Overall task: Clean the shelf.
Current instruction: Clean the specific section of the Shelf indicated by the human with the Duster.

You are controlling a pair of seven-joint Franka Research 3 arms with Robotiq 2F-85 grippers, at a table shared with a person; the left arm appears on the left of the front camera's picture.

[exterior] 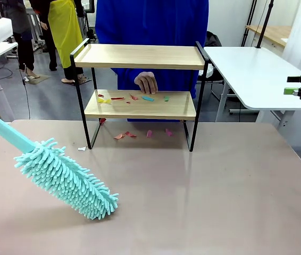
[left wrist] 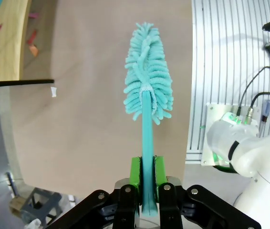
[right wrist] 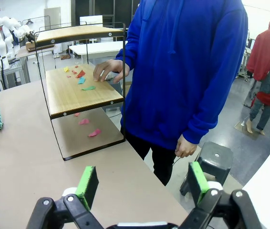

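Right now my left claw (left wrist: 147, 168) is clamped tight on the flat teal handle of a fluffy teal duster (exterior: 65, 178), green pads pressing it from both sides. The shelf (exterior: 140, 56) stands upright at the far side of the brown table (exterior: 209, 202), about midway across, and the duster sits in front of the shelf, nearer me and off past its left end. The duster head slopes down away from my claw, and its tip is at the tabletop; I cannot tell whether it actually touches.

The shelf's top board is bare. On its lower board lie small coloured paper scraps (exterior: 148, 98), and more scraps (exterior: 132, 134) lie on the table under the shelf. One white scrap (exterior: 82, 149) sits just beside the shelf's front left leg.

Behind the shelf stands a person in a blue top, one hand (exterior: 147, 82) reaching in over the lower board, close to the scraps.

My right claw (right wrist: 143, 180) is well off to the shelf's right, its jaws spread wide with nothing between them.
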